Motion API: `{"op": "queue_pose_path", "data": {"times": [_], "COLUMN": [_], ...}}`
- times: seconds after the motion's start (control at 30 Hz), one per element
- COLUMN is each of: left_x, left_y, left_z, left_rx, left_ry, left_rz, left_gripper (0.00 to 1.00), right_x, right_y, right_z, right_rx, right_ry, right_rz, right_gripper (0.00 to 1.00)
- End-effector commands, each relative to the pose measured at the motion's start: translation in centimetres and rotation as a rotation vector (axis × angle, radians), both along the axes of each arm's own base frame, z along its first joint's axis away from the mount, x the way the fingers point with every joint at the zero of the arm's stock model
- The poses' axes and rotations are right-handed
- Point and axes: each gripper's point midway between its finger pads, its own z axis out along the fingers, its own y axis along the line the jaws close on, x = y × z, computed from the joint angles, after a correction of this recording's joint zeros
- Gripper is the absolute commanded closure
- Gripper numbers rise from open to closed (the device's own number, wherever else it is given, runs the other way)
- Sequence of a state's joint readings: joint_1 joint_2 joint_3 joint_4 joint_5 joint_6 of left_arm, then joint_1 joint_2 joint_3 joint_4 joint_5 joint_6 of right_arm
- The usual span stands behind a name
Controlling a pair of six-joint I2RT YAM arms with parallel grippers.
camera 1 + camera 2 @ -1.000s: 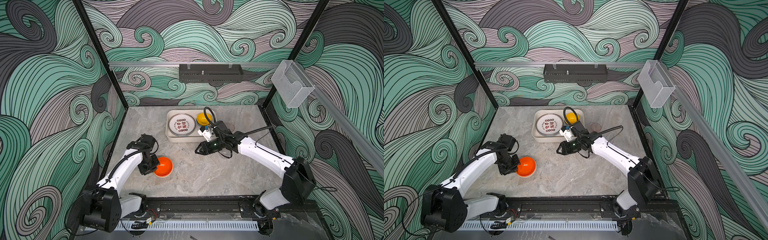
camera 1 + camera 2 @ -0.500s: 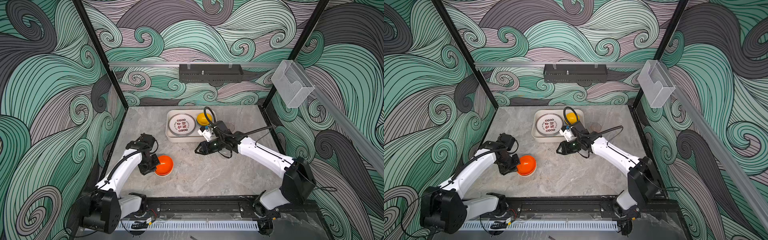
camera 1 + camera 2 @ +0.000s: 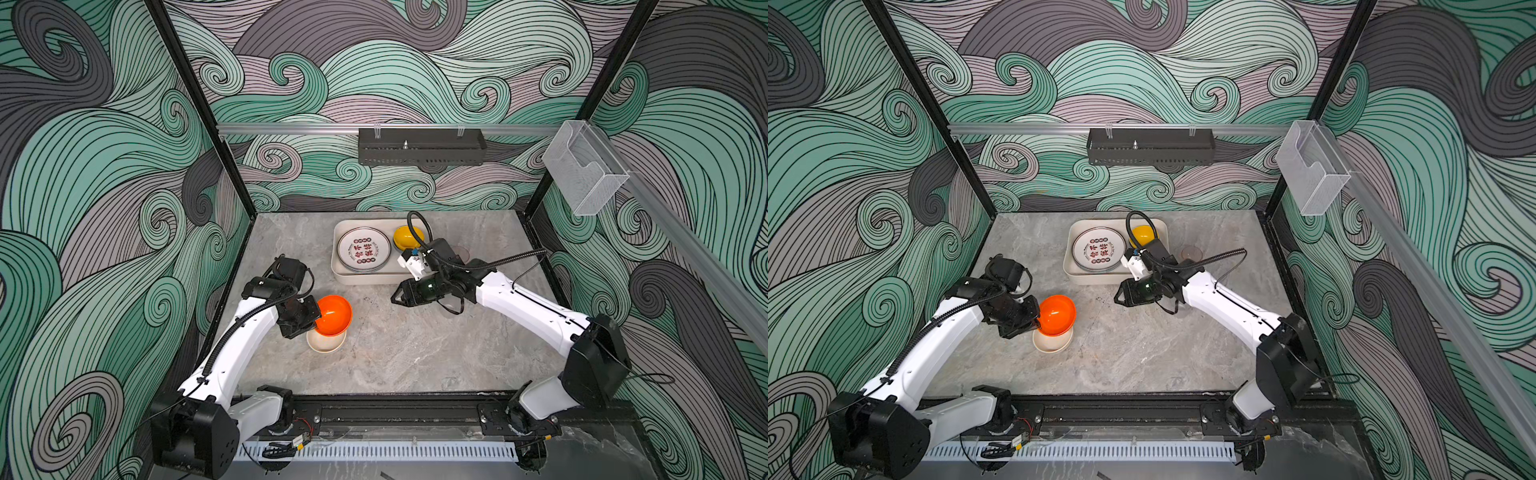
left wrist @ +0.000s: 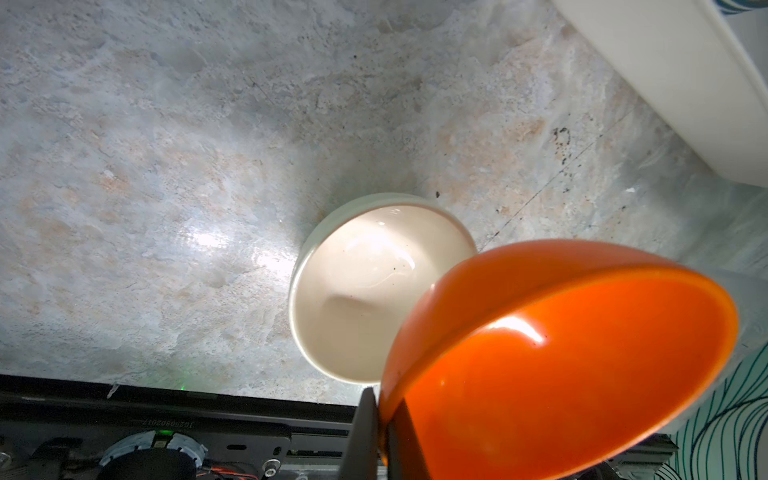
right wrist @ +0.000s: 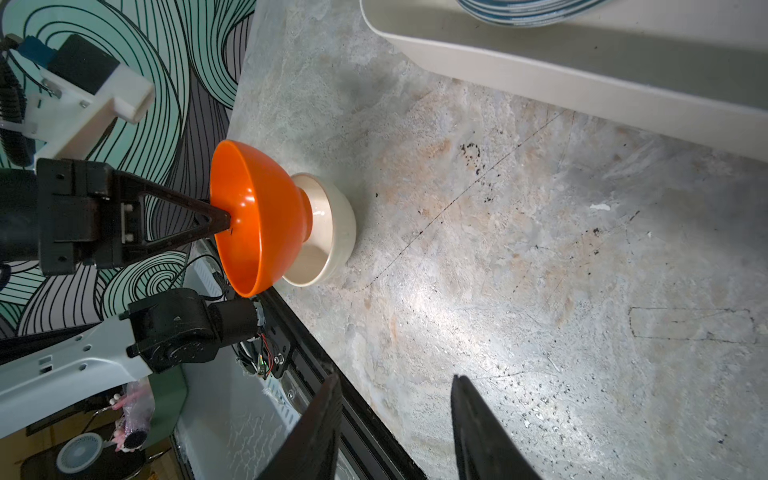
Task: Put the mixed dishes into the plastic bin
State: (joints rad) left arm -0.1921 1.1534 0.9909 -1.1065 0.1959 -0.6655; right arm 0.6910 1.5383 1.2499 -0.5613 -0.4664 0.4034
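Observation:
My left gripper (image 3: 316, 322) (image 3: 1038, 322) (image 4: 384, 415) is shut on the rim of an orange bowl (image 3: 334, 313) (image 3: 1057, 314) (image 4: 561, 353) (image 5: 257, 216). It holds the bowl tilted just above a cream bowl (image 3: 326, 343) (image 3: 1052, 343) (image 4: 357, 291) (image 5: 332, 224) that stands on the table. The cream-white plastic bin (image 3: 345, 278) (image 3: 1073, 276) (image 5: 582, 70) at the back holds a white plate with red and black characters (image 3: 363, 249) (image 3: 1098, 249) and a yellow bowl (image 3: 407, 237) (image 3: 1142, 235). My right gripper (image 3: 394, 297) (image 3: 1117, 297) (image 5: 395, 378) is open and empty, well above the table in front of the bin.
A translucent cup (image 3: 461, 251) (image 3: 1192, 252) stands to the right of the bin, partly behind my right arm. A black perforated tray (image 3: 419, 145) hangs on the back wall. A white mesh basket (image 3: 586, 166) sits on the right rail. A black rail (image 3: 395, 411) borders the table's front.
My left gripper has lifted and tilted the orange bowl, and the cream bowl under it now shows. The right arm has hardly moved.

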Motion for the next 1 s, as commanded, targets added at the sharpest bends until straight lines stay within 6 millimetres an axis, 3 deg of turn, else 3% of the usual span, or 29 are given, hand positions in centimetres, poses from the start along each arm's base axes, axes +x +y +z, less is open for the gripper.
{"op": "queue_pose_path", "data": {"times": [0.0,0.7,0.97], "left_x": [1.5,6.8,7.7], "left_y": [-1.5,-8.5,-10.8], "left_z": [2.0,5.3,5.1], "left_rx": [-0.041,-0.069,-0.066], "left_ry": [-0.051,-0.131,-0.118], "left_rz": [-0.038,-0.202,-0.251], "left_gripper": [1.00,1.00,1.00], "right_x": [0.6,2.5,3.2], "right_y": [0.1,0.7,1.0], "right_z": [0.9,3.0,2.8], "right_rx": [-0.011,-0.031,-0.041], "right_ry": [-0.005,-0.009,-0.003], "right_rz": [-0.025,-0.081,-0.096], "right_gripper": [0.55,0.52,0.51]}}
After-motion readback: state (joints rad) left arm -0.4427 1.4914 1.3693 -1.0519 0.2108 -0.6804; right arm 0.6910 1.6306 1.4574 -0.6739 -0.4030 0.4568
